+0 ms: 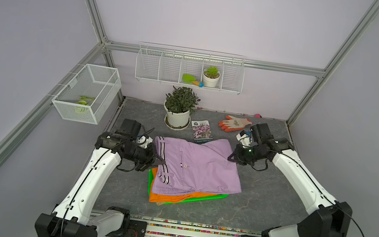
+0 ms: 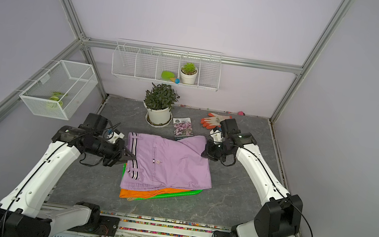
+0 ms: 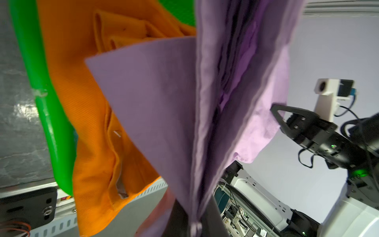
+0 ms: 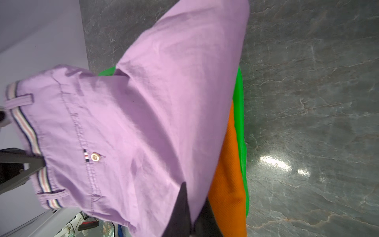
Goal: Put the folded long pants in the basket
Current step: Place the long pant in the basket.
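Grips lilac pants at frame centre with both tools clenched: left tool on the striped waistband, right tool on the opposite edge. Holds them over orange pants in the green basket.

From where I stand I count two folded pairs in plain sight, the lilac pants and the orange pants, plus a tan sliver of a third; one green basket; one wire cage; one wire rack; one big potted plant; one small potted plant; one glove; one seed packet.
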### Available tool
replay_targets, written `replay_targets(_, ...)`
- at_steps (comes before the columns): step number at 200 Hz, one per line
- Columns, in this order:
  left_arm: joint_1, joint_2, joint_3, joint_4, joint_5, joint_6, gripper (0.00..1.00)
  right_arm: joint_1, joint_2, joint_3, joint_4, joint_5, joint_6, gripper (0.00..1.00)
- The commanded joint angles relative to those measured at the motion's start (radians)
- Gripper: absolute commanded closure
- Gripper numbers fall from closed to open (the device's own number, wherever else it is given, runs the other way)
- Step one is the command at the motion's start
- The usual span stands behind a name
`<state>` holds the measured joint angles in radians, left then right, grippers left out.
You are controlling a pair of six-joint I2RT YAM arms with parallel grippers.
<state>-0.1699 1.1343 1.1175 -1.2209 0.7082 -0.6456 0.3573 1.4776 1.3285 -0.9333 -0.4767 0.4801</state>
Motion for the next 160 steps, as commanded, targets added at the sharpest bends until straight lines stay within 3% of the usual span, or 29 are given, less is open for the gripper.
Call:
replay_targets(1,0.010,-0.014,-0.123,0.039,-0.073,0.004,1.00,-0.005,-0.003,-0.080,0.073,-0.032,0.014,1.00)
replay_targets(41,0.011,-0.019,-0.287,0.118,-0.141,-0.007,1.00,-0.004,0.030,-0.188,0.219,-0.016,0.038,1.00)
replay_targets(83,0.010,-0.052,-0.273,0.149,-0.140,-0.014,1.00,-0.006,0.004,-0.209,0.279,-0.013,0.018,1.00)
replay_targets(100,0.011,-0.053,-0.246,0.144,-0.135,-0.013,0.98,-0.006,-0.006,-0.182,0.297,-0.032,0.018,0.88)
replay_targets(113,0.010,-0.037,-0.229,0.117,-0.139,0.004,0.86,-0.006,-0.007,-0.154,0.292,-0.026,0.006,0.62)
replay_targets(124,0.010,-0.024,-0.214,0.085,-0.147,0.026,0.81,-0.012,-0.001,-0.124,0.274,0.001,-0.006,0.51)
replay_targets(160,0.010,-0.054,-0.121,0.018,-0.208,0.029,0.79,-0.032,0.047,-0.058,0.332,0.033,-0.002,0.39)
